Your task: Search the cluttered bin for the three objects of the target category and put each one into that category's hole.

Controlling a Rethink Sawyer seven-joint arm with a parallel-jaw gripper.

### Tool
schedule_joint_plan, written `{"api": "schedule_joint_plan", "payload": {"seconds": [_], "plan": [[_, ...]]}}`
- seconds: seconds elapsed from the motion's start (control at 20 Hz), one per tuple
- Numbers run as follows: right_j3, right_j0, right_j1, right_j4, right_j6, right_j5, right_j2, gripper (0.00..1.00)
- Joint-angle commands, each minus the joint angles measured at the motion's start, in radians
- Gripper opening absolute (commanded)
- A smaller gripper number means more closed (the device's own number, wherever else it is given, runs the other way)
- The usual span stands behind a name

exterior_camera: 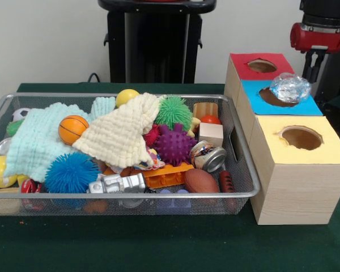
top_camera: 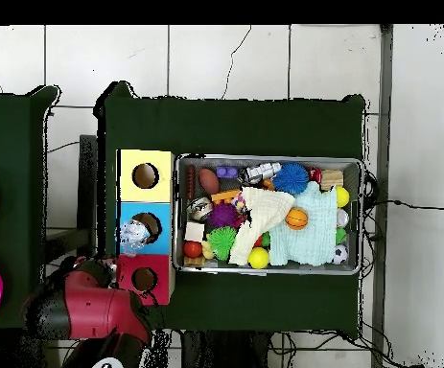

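Note:
The wire mesh bin [exterior_camera: 124, 195] holds a heap of toys, among them an orange basketball [exterior_camera: 73, 129], a purple spiky ball [exterior_camera: 174, 144], a blue spiky ball [exterior_camera: 71, 173] and a brown football [exterior_camera: 202, 181]. The blue-topped box's hole [exterior_camera: 272, 98] is partly covered by a clear, crinkly, glittering ball [exterior_camera: 290, 87] that rests on its far rim. My gripper [exterior_camera: 313, 67] hangs just above and to the right of that ball, under the red wrist [exterior_camera: 318, 37]. In the overhead view the ball [top_camera: 134, 237] lies on the blue box beside the arm [top_camera: 91, 309].
A red-topped box [exterior_camera: 260, 66] stands behind the blue one and a yellow-topped box [exterior_camera: 301, 138] in front. A cream cloth [exterior_camera: 122, 136] and a mint cloth [exterior_camera: 39, 141] cover part of the bin's toys. The black pedestal [exterior_camera: 156, 42] stands behind the bin.

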Motion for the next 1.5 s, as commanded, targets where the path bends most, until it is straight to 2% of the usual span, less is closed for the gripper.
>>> {"api": "schedule_joint_plan", "payload": {"seconds": [0.05, 0.3, 0.45, 0.65, 1.2, 1.5], "plan": [[-0.012, -0.015, 0.021, 0.018, 0.228, 0.043, -0.008, 0.0], [-0.064, -0.01, 0.021, 0.002, 0.202, 0.078, -0.053, 0.0], [-0.115, 0.009, 0.016, -0.007, 0.195, 0.147, -0.099, 0.0], [-0.129, 0.014, 0.008, -0.018, 0.188, 0.176, -0.113, 0.0], [-0.133, -0.009, 0.017, -0.034, 0.159, 0.135, -0.102, 0.0], [-0.142, -0.047, 0.055, -0.046, 0.14, 0.043, -0.068, 0.0]]}}
